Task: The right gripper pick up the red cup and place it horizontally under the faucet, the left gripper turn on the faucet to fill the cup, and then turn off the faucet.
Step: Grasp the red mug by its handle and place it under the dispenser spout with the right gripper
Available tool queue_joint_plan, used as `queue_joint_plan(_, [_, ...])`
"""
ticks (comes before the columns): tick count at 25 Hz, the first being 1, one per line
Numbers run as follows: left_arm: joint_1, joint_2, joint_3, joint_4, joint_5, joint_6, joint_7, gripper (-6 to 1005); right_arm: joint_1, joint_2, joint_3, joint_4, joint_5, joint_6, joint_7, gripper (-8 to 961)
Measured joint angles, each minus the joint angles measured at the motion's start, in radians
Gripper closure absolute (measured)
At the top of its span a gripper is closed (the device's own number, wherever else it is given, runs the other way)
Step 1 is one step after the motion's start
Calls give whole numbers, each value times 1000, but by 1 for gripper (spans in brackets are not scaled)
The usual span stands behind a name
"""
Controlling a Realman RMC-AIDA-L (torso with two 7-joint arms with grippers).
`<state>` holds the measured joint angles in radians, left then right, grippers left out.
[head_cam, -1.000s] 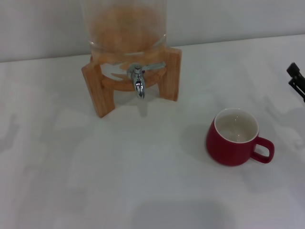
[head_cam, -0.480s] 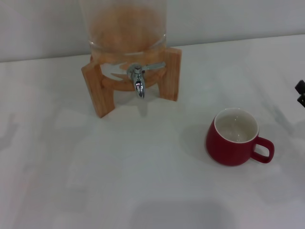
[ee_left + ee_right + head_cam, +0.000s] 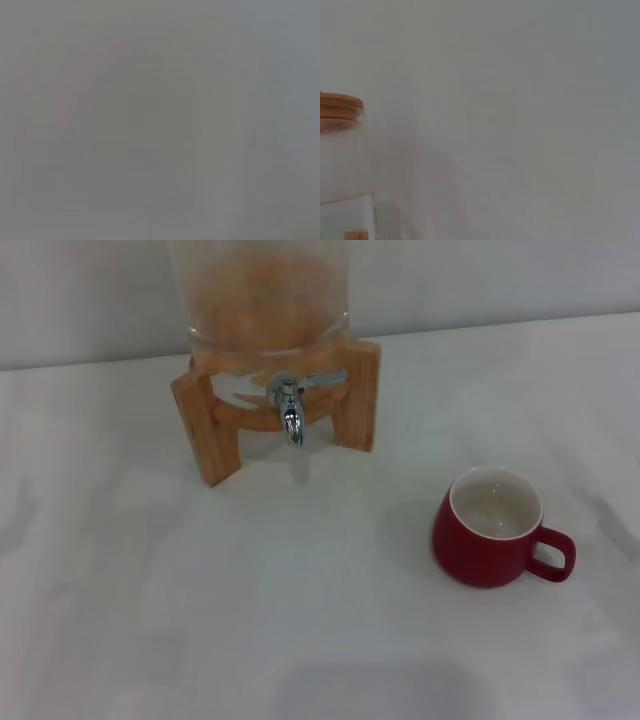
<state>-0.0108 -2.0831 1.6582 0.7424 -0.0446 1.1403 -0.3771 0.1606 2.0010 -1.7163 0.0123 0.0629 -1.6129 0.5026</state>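
The red cup [image 3: 488, 527] stands upright on the white surface [image 3: 300, 600], well apart from the faucet [image 3: 290, 412]. It looks like glazed ceramic: stiff, slippery, breakable. Best grip is probably the rim. Neither claw shows, so their state is unknowable.

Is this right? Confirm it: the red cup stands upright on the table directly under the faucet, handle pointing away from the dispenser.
Not quite. In the head view the red cup does stand upright with its handle pointing away from the dispenser, but it is not under the faucet. It sits apart on the table, off to the robot's right and nearer the robot than the wooden stand.
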Motion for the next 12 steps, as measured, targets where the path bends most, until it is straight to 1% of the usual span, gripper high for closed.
queue_joint_plan(3, [0,0,0,0,0,0,0,120,-12,-2,-5,1,-15,-8,1,97])
queue_joint_plan(12, [-1,0,0,-7,0,4,0,120,-16,-2,-41,29,-58,-25,1,97])
